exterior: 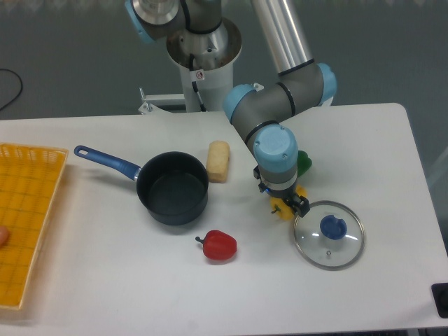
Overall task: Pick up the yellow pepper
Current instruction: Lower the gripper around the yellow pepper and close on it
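Gleaming white table (392, 154), grey backdrop (63, 42)

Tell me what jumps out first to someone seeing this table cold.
The arm's blue-capped wrist dominates the middle, its gripper pressed down over the yellow pepper, mostly hidden, just left of the glass lid. A dark saucepan sits centre-left with the red pepper in front, and an orange basket fills the left edge.

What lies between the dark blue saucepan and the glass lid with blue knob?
In the fixed camera view, the gripper over the yellow pepper lies between saucepan and lid.
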